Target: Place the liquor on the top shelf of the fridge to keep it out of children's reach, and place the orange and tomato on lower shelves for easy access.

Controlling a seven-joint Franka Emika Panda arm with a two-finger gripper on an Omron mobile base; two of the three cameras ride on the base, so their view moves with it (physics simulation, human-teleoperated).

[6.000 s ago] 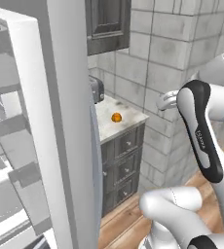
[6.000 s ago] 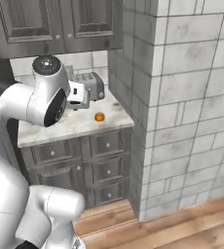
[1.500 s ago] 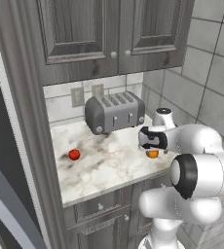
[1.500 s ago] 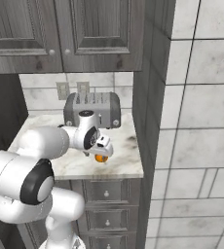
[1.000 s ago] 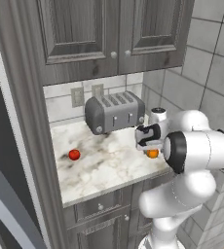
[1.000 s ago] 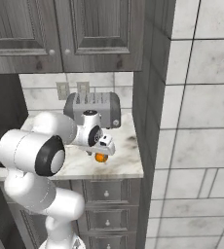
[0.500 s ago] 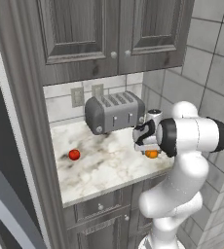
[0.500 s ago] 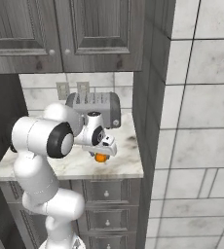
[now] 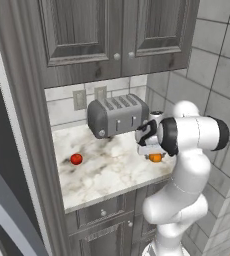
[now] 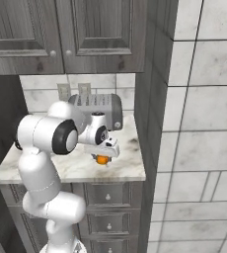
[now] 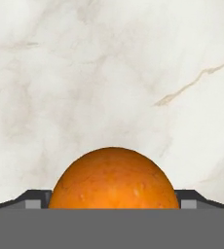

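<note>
The orange [image 9: 156,158] lies on the marble counter [image 9: 112,172] near its right end, in front of the toaster. My gripper [image 9: 154,151] points down over it. In the hand view the orange [image 11: 113,180] sits between the two dark fingertips [image 11: 36,198], which press against its sides; the gripper [image 11: 113,200] is closed on it. From the right base view the orange [image 10: 102,159] peeks out under the gripper [image 10: 102,152]. The tomato [image 9: 76,159] rests on the left part of the counter, well apart from the arm. The liquor and the fridge's shelves are out of view.
A silver toaster [image 9: 118,115] stands at the back of the counter [image 10: 76,168], just behind the gripper. Dark grey wall cabinets [image 9: 112,35] hang above. A tiled wall [image 10: 199,123] closes the counter's right end. Drawers [image 10: 108,197] sit below.
The arm has folded further upright over the counter while the hand stayed over the orange. The fingers have closed on the orange's sides. Orange and tomato have not moved.
</note>
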